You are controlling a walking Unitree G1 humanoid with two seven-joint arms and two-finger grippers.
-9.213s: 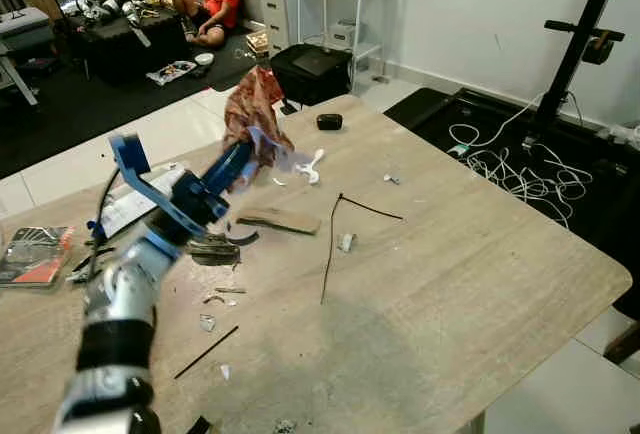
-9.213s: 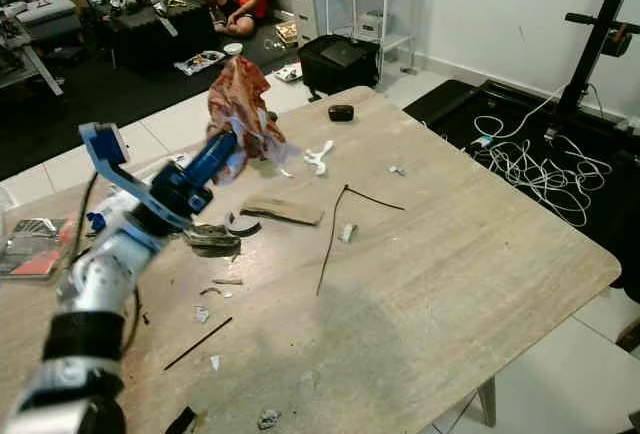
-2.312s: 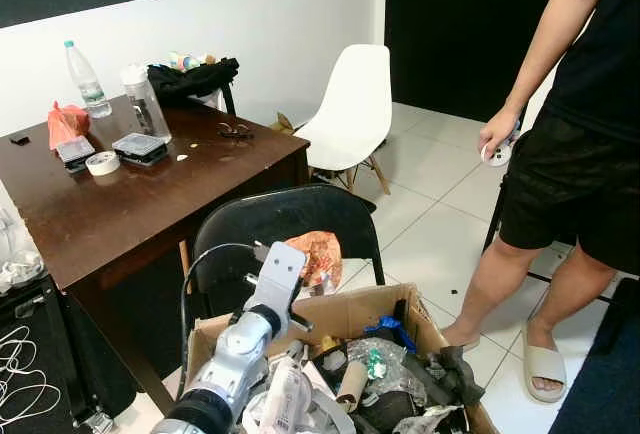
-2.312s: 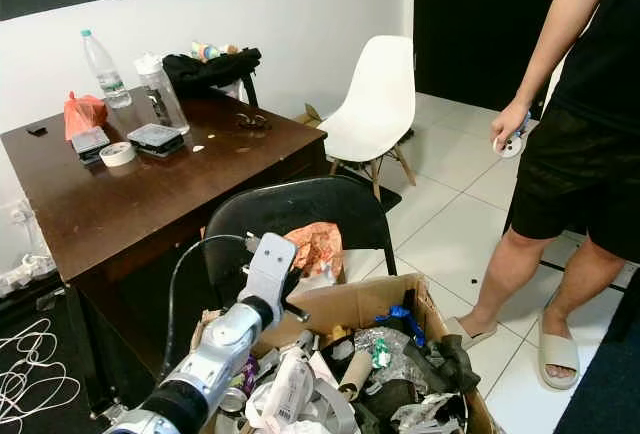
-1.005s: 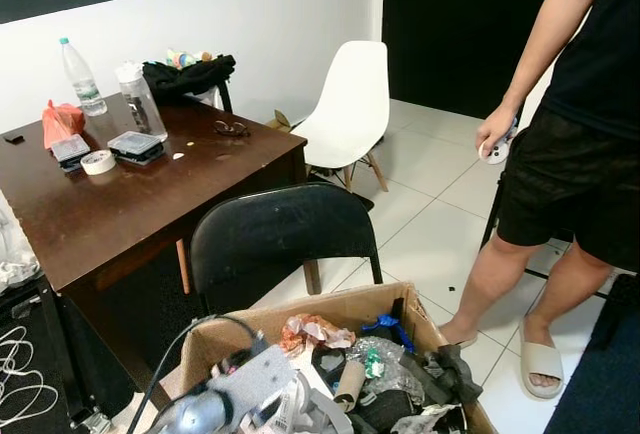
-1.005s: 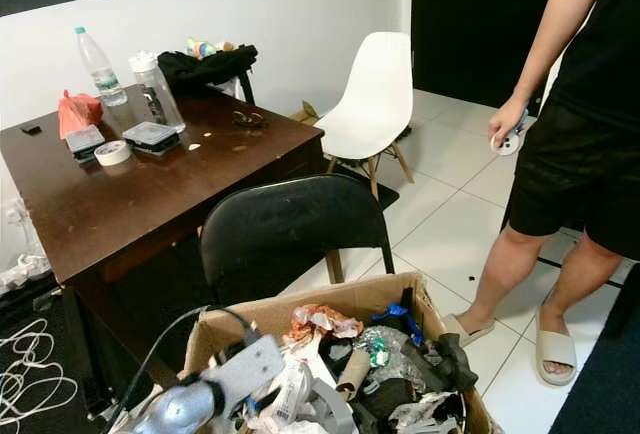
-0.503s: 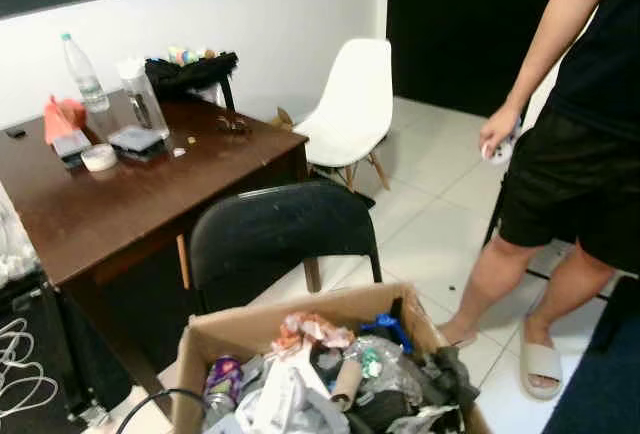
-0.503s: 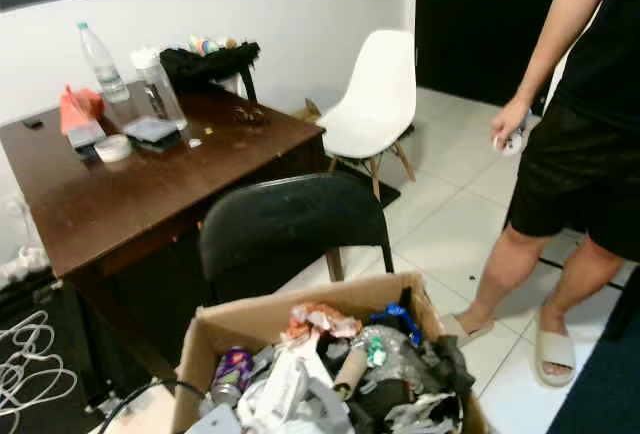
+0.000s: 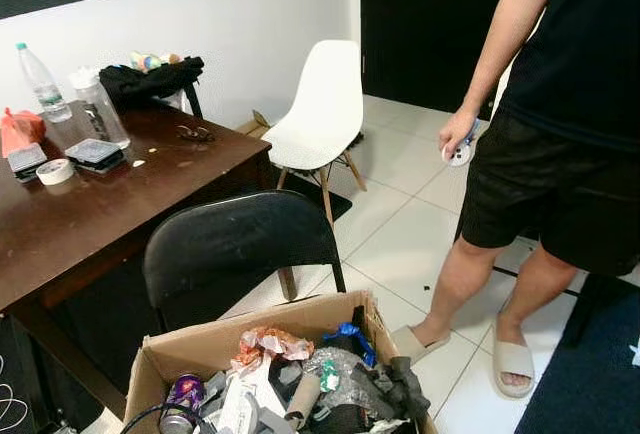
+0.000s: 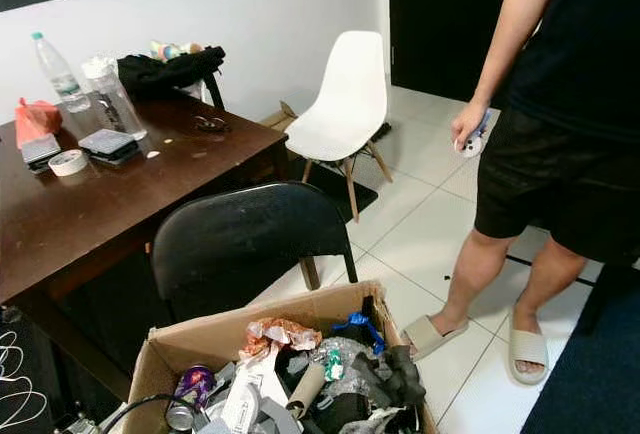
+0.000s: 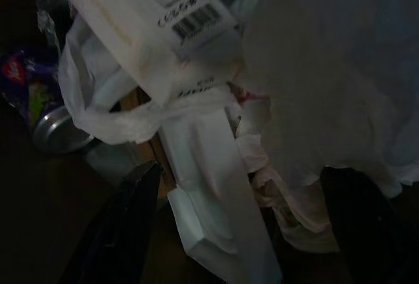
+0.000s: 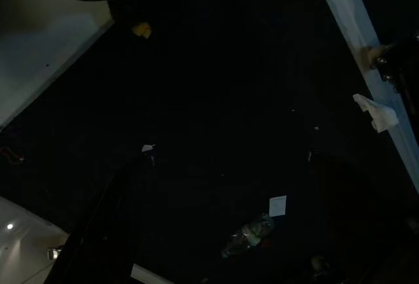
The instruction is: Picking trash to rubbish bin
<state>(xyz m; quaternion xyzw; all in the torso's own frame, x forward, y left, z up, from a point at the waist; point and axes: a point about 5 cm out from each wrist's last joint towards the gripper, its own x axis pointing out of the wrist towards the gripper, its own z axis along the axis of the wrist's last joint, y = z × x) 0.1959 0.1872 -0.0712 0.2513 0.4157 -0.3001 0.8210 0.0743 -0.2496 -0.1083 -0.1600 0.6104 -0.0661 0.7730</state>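
Where tiles [image 9: 400, 244] stay pale, cardboard box [image 9: 215, 339], black chair [image 9: 235, 249]

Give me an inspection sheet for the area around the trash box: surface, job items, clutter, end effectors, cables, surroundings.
Surface: white tiled floor; a dark wooden table stands behind the box.
Job's things: open cardboard box on the floor, heaped with trash; crumpled orange-pink wrapper on top, purple can near its left wall.
Clutter: on the table, a water bottle, a tape roll, a red bag and a black bag.
End effectors: left end effector open over white plastic and paper trash in the box; right end effector open, over a dark floor.
Cables: a black cable at the box's near edge.
Surroundings: black chair, white chair, and a person standing on the right.
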